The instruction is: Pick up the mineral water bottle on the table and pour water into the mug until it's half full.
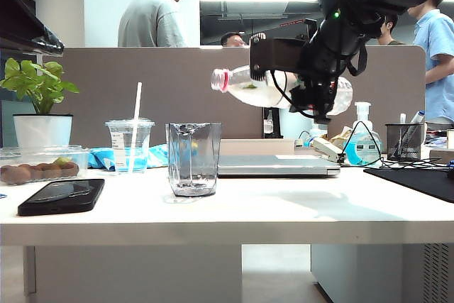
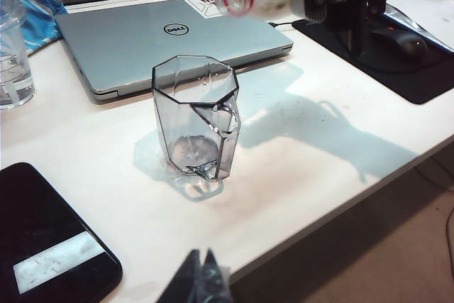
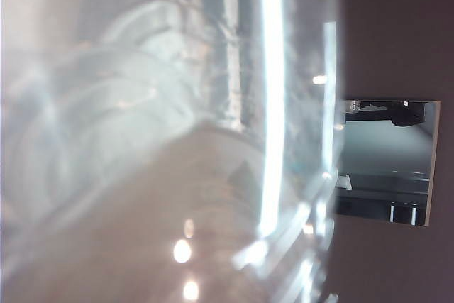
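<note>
The mug [image 1: 193, 159] stands on the table [image 1: 284, 211], with the phone [image 1: 62, 196] to its left and the laptop [image 1: 277, 165] behind it to the right. Above, the right gripper [image 1: 312, 94] holds the mineral water bottle [image 1: 248, 86] almost level, its mouth up and right of the mug. The left gripper [image 2: 200, 283] hangs near the table's front edge.

An open-plan office. A grey partition [image 1: 163, 90] stands behind the white table [image 1: 234, 211], and people stand or sit beyond it under strip lights. On the table before the partition lie a closed laptop [image 1: 277, 166], a mesh pen holder [image 1: 404, 141], a potted plant [image 1: 39, 108], probably a mouse mat [image 1: 418, 179].
</note>
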Motion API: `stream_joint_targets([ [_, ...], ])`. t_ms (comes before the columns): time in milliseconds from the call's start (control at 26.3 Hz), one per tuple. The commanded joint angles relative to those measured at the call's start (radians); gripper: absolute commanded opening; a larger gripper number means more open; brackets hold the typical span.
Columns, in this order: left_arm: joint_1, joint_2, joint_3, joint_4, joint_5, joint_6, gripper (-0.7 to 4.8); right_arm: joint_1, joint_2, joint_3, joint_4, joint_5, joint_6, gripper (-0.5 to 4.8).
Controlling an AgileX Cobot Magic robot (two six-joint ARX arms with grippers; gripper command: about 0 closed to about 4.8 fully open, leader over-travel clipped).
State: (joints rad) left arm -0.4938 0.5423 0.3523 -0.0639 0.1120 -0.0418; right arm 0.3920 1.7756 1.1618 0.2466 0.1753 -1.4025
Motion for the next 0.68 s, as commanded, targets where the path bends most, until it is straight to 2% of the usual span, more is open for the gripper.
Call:
stream_joint_targets([
  [38,-0.001,-0.001,0.005,0.013,0.000,0.001,-0.04,0.002,-0.007,0.008,0.034,0.033,-0.021,2.43],
  [683,-0.001,-0.001,0.005,0.013,0.000,0.001,-0.04,0.008,-0.007,0.010,0.048,0.036,-0.121,2.42],
])
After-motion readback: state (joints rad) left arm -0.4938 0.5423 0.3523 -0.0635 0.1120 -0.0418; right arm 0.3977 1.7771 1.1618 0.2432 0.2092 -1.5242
